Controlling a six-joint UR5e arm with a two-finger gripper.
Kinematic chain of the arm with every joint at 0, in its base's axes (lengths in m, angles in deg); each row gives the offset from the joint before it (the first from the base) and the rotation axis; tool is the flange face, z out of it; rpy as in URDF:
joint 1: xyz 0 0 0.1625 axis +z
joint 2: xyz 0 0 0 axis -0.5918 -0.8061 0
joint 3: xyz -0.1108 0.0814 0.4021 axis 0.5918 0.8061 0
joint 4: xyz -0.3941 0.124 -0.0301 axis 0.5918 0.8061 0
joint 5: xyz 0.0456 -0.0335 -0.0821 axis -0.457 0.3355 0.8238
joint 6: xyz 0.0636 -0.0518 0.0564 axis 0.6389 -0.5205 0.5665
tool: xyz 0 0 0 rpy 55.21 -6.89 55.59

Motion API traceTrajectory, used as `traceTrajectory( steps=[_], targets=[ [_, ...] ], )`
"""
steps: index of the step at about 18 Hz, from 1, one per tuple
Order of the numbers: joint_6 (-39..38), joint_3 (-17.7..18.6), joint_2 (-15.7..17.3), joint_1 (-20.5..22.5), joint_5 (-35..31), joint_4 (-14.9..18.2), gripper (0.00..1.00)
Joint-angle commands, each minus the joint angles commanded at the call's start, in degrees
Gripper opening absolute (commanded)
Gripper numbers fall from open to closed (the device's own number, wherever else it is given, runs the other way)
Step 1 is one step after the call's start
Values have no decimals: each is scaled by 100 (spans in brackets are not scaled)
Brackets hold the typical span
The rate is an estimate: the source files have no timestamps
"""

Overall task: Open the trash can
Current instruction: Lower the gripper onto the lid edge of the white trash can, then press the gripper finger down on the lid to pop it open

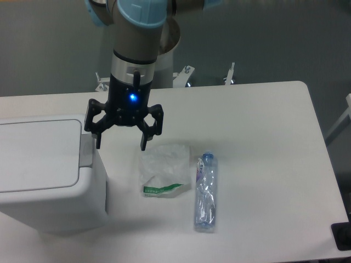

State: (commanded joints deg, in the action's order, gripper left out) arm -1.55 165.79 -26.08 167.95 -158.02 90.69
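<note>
A: Trash can (pixel 41 170) sits at the desk's (pixel 263 137) 9 o'clock edge, lid flat and shut, grey push tab (pixel 86 149) on its 3 o'clock side.

B: Hand (pixel 120 143)?

A: Fingers spread wide, holding nothing, one fingertip just beside the tab.

B: Risks?

A: A descent off-line could miss the tab, strike the lid's rim, or shove the can. The plastic bag (pixel 163 170) at 4 o'clock might snag.

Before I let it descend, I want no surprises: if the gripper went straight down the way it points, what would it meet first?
Probably bare table. The open gripper points down between the trash can and the bag; its left finger looks near the can's grey tab, but depth is unclear.
</note>
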Motion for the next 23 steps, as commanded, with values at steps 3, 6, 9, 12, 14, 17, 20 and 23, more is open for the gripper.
traceTrajectory(
  steps=[3,6,9,12,14,17,20,23],
  targets=[
    [-26,-18,9,-18,0,0,100],
    [-123,-9,0,-18,9,0,100],
    [-132,0,-9,-27,0,0,100],
    [-132,9,-9,-27,0,0,100],
    [-132,9,-18,-27,0,0,100],
    [-132,17,-18,-36,0,0,100],
    [-132,17,-44,-71,0,0,100],
    [-132,26,-44,-71,0,0,100]
  ],
)
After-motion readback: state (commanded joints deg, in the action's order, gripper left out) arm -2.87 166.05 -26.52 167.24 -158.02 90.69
